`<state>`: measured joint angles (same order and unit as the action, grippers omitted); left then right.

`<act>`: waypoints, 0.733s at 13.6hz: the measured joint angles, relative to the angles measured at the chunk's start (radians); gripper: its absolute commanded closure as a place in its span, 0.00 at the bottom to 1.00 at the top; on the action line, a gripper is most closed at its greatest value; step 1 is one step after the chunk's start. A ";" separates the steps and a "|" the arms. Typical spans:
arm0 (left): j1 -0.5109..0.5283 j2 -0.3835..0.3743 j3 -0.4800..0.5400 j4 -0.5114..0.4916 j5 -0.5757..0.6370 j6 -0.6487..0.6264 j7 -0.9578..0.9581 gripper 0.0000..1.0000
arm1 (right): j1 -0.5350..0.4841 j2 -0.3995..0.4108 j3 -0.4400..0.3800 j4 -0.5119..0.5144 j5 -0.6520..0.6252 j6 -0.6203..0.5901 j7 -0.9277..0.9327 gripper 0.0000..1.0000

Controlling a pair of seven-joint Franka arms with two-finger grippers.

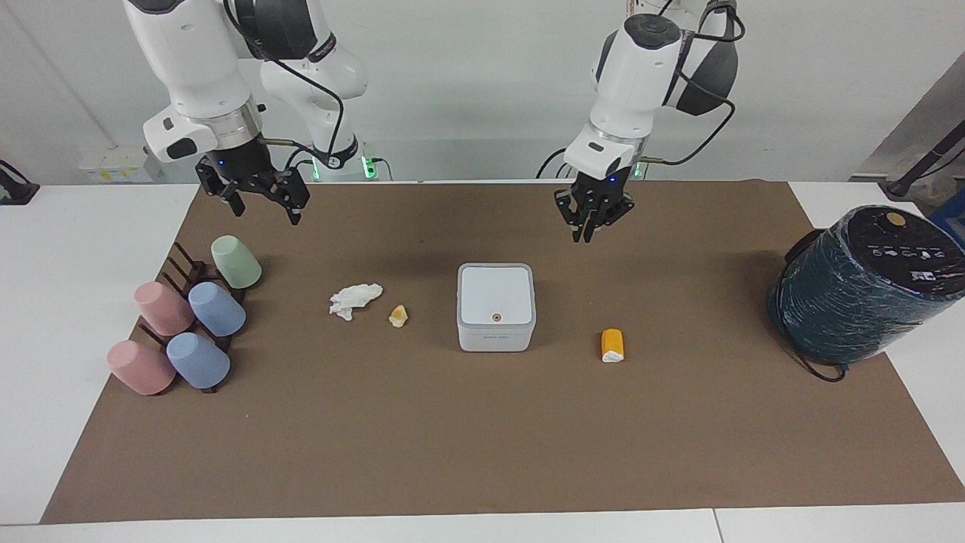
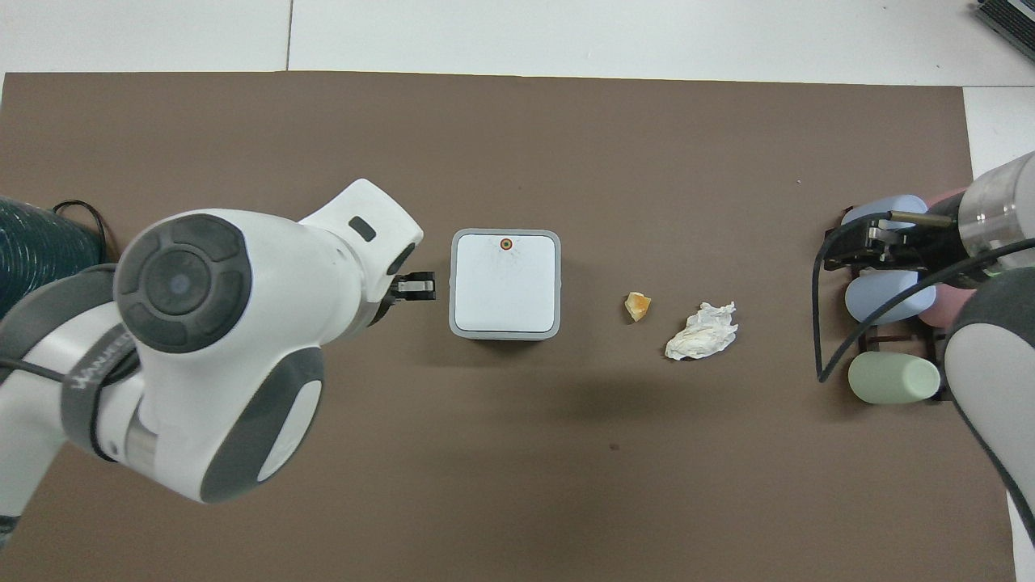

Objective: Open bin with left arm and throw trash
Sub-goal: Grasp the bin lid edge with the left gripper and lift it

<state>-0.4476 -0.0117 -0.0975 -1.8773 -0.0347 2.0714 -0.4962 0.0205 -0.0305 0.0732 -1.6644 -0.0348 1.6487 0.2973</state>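
The white square bin (image 1: pixel 496 305) (image 2: pixel 505 283) stands closed mid-mat, its round button on the lid's edge farthest from the robots. My left gripper (image 1: pixel 586 234) (image 2: pixel 418 288) hangs shut and empty over the mat, beside the bin toward the left arm's end, not touching it. A crumpled white tissue (image 1: pixel 354 299) (image 2: pixel 702 331) and a yellow-orange bit (image 1: pixel 398 316) (image 2: pixel 637 305) lie toward the right arm's end. An orange chunk with a white end (image 1: pixel 612 345) lies toward the left arm's end; the left arm hides it from overhead. My right gripper (image 1: pixel 265 211) (image 2: pixel 857 246) waits open over the cups.
Several pastel cups (image 1: pixel 188 317) (image 2: pixel 889 376) lie on a dark rack at the right arm's end. A big dark teal wrapped cylinder (image 1: pixel 859 283) (image 2: pixel 36 242) stands at the left arm's end. A brown mat (image 1: pixel 482 437) covers the table.
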 measured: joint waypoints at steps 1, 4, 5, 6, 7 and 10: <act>-0.027 0.021 0.000 -0.007 0.000 0.049 -0.033 0.91 | 0.000 0.000 0.000 0.000 0.000 0.000 0.000 0.00; -0.085 0.105 0.000 -0.014 -0.003 0.188 -0.091 0.96 | 0.000 0.000 0.000 0.000 0.000 0.000 0.000 0.00; -0.092 0.126 0.000 -0.017 -0.013 0.232 -0.094 0.97 | 0.000 0.000 0.000 0.000 0.000 0.000 0.000 0.00; -0.096 0.144 0.001 -0.022 -0.031 0.277 -0.094 0.98 | 0.000 0.000 0.000 0.000 0.000 0.000 0.000 0.00; -0.097 0.153 0.001 -0.026 -0.039 0.302 -0.094 1.00 | 0.000 0.000 0.000 0.000 0.000 0.000 0.000 0.00; -0.097 0.165 0.004 -0.033 -0.046 0.352 -0.094 1.00 | 0.000 0.000 0.000 0.000 0.000 0.000 0.000 0.00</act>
<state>-0.5441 0.1530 -0.0933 -1.9103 -0.0811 2.4230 -0.5905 0.0205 -0.0305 0.0732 -1.6644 -0.0348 1.6487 0.2973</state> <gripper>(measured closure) 0.991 0.000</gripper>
